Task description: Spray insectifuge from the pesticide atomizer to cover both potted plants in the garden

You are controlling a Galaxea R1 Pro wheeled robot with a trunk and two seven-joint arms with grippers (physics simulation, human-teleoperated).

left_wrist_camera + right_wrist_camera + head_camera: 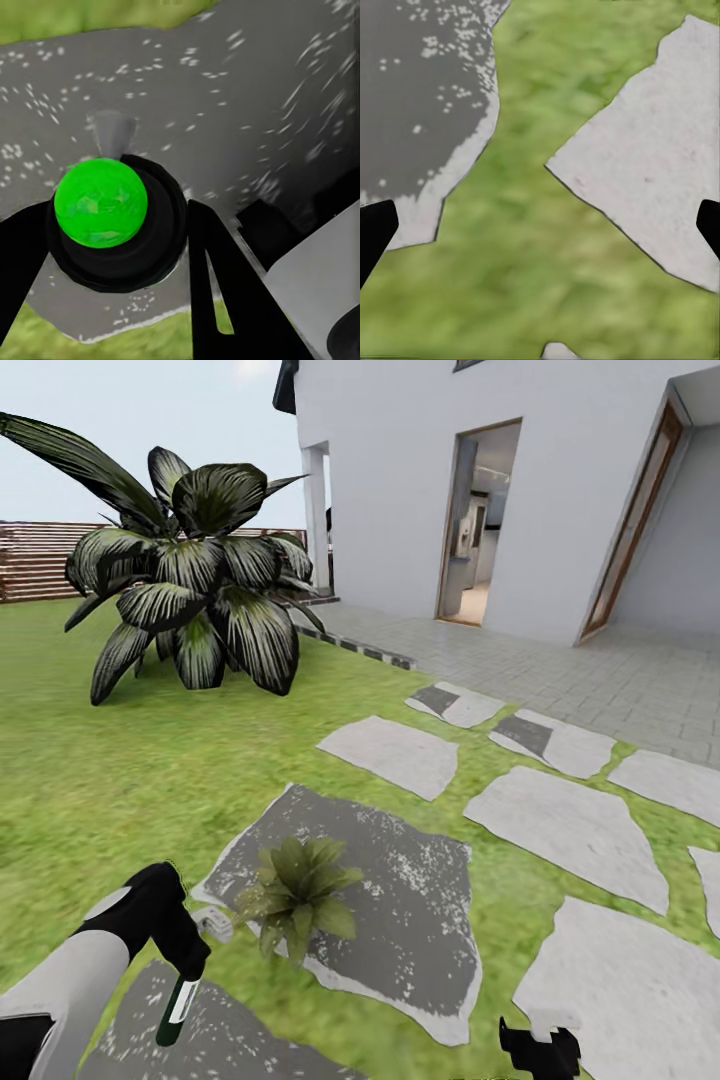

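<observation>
Holding the atomizer [178,1000] upright over a dark grey stone [400,900], the left gripper [185,960] is clamped on the bottle. Just beside it, a small plant [300,890] sits on the next dark stone. The right gripper [540,1050] hangs over grass [540,247], fingers spread apart, holding nothing. A big striped shrub [190,575] stands well beyond.

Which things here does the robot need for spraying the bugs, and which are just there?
For the job:
- atomizer, held in the left gripper
- potted plant on a dark stone

Just there:
- big striped shrub
- pale stepping stones
- house with open doorway
- fence
- right gripper, open over grass
</observation>
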